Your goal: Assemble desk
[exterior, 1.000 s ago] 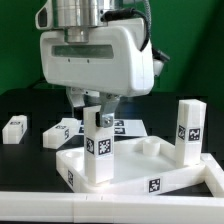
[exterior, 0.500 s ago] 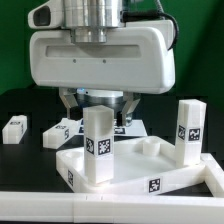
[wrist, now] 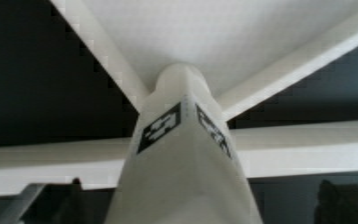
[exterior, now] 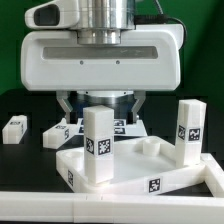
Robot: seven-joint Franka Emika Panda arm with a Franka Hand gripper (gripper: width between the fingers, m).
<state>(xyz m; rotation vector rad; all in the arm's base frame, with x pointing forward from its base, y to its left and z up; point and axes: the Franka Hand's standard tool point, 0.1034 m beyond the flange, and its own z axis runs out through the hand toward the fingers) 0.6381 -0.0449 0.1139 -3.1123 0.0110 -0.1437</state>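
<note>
Four legs in all; one tabletop panel (exterior: 185, 178) along the bottom of the frame; two legs upright on it: front leg (exterior: 97, 150) lower centre, back leg (exterior: 190, 130) at the right edge; two lying loose on the black table (exterior: 20, 108) at mid left: outer leg (exterior: 14, 129), inner leg (exterior: 60, 133); two raised sockets (exterior: 150, 147) visible on the panel; two tags on its front edge; one marker board (exterior: 125, 127), mostly hidden; one gripper (exterior: 100, 102), two fingers (exterior: 67, 103); wrist view: one leg (wrist: 185, 150), two tags (wrist: 160, 128) on it.
</note>
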